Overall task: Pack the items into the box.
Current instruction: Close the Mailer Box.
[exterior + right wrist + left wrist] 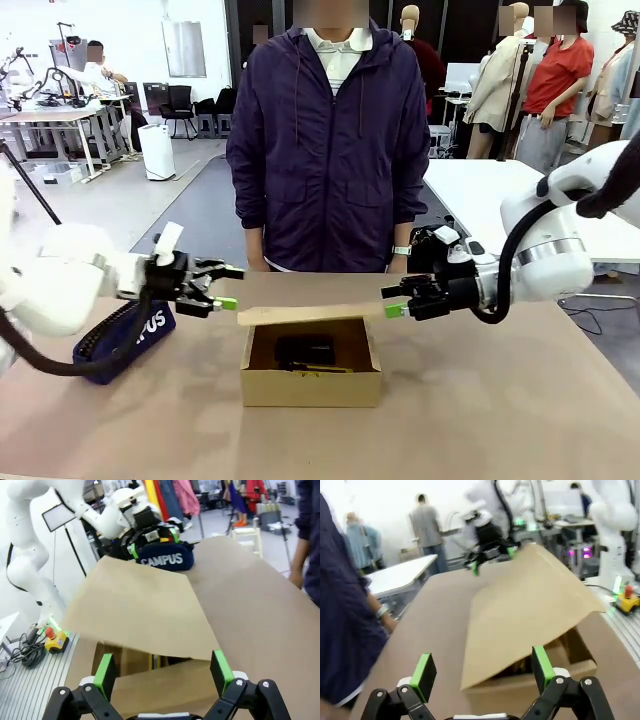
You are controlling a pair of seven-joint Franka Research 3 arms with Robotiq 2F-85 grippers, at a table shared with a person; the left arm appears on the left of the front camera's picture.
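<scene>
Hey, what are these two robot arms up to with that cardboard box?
They are packing a box. A black stapler and a yellow-and-black knife lie inside it. The flap lid hangs half closed over the opening. The left hand and right hand sit open at either end of the lid, neither gripping it. A person stands watching across the table, and a navy pencil case lies to one side.

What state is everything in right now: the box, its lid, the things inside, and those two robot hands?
box: upright on the table, not yet shut.
flap lid: partly lowered, slanting over the opening, free of both grippers.
stapler: lying inside the box.
utility knife: lying inside, at the front wall.
left gripper: fingers open, holding nothing, beside the lid's edge.
right gripper: fingers open, holding nothing, at the lid's other edge.
pencil case: zipped, lying outside the box.
</scene>
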